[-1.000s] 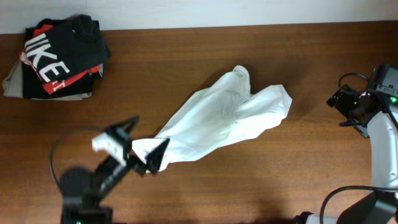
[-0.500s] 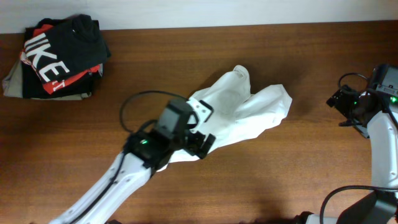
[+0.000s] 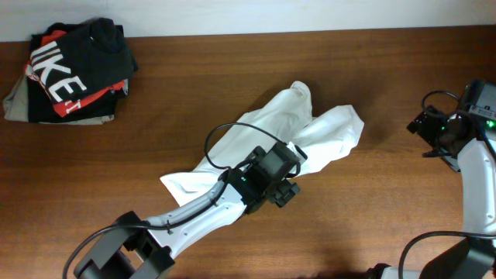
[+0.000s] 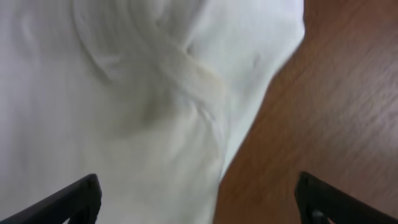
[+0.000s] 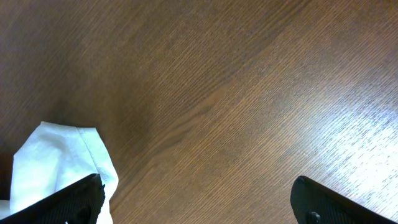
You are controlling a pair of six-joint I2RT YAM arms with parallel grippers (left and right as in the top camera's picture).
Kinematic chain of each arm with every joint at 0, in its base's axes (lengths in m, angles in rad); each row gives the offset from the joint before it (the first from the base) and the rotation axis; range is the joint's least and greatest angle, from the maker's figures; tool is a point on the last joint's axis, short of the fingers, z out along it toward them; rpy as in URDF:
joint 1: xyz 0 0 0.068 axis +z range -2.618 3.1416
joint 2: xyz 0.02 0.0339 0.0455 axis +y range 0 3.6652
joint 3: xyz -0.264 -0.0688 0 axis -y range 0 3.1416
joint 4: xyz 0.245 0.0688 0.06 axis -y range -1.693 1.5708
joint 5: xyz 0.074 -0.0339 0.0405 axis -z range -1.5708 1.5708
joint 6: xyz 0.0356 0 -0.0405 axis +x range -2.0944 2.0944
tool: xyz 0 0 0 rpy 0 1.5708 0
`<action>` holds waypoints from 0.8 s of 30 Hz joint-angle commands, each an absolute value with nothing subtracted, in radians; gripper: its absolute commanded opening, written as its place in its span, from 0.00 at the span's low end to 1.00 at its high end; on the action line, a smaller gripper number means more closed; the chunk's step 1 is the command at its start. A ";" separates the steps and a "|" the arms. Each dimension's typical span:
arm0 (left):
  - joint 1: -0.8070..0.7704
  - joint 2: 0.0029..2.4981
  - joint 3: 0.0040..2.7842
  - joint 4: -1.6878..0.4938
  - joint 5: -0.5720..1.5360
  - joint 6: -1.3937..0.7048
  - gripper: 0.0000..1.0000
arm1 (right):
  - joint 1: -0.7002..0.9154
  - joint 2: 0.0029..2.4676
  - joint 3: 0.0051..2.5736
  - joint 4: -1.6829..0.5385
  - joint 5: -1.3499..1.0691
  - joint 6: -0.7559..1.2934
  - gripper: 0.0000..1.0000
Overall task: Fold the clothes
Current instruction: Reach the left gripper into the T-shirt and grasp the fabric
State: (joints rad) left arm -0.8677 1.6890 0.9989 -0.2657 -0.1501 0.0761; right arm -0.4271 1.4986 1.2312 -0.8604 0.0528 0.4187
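Plain white thin T-shirt (image 3: 333, 132): middle hidden beneath my left arm (image 3: 203, 212). Grey-olive folded garment (image 3: 14, 102), far left of it: mostly buried under black lettered shirt (image 3: 85, 54).

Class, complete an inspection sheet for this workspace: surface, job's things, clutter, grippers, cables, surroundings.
Surface: brown wooden table, no spills seen.
Job's things: white T-shirt, crumpled mid-table, unfolded.
Clutter: pile of folded clothes at the far left corner, black lettered shirt on top.
Grippers: left gripper open above the T-shirt; right gripper open above bare wood.
Cables: black cable looping over the T-shirt from the left arm; another by the right arm.
Surroundings: pale strip beyond the table; nothing else seen.
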 commanded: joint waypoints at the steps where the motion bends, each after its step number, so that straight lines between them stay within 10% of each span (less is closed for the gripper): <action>1: -0.871 1.701 1.014 -0.216 -0.165 0.184 0.95 | -0.432 1.495 1.240 -0.857 0.065 0.424 0.99; 16: -0.854 1.955 1.177 -0.241 -0.359 0.199 0.89 | -0.432 1.495 1.240 -0.857 0.065 0.424 0.99; 24: -0.854 1.952 1.180 -0.240 -0.364 0.195 0.41 | -0.432 1.495 1.240 -0.857 0.065 0.424 0.99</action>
State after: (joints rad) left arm -0.8570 1.9411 1.1614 -0.2394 -0.3492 0.1974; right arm -0.4271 1.4986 1.2312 -0.8597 0.0528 0.4191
